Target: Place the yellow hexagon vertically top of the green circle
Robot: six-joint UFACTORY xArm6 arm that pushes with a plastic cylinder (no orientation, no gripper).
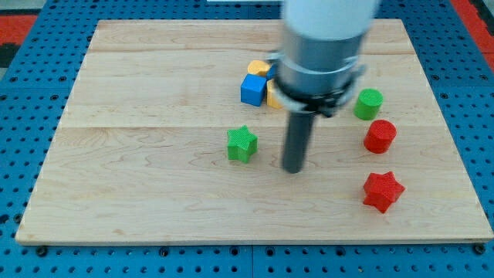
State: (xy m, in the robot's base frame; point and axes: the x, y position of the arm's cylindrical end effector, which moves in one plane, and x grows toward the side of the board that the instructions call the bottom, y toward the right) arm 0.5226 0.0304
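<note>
The green circle (368,103) sits at the view's right on the wooden board (139,177). A yellow block (259,68), likely the yellow hexagon, lies near the top centre, partly hidden by the arm. Another yellow piece (272,96) peeks out beside a blue cube (252,89). My tip (292,168) rests on the board at centre, right of the green star (242,144) and well left and below the green circle. It touches no block.
A red circle (380,136) lies just below the green circle. A red star (383,191) sits at the lower right. The arm's body (324,46) hides part of the block cluster. Blue pegboard (31,46) surrounds the board.
</note>
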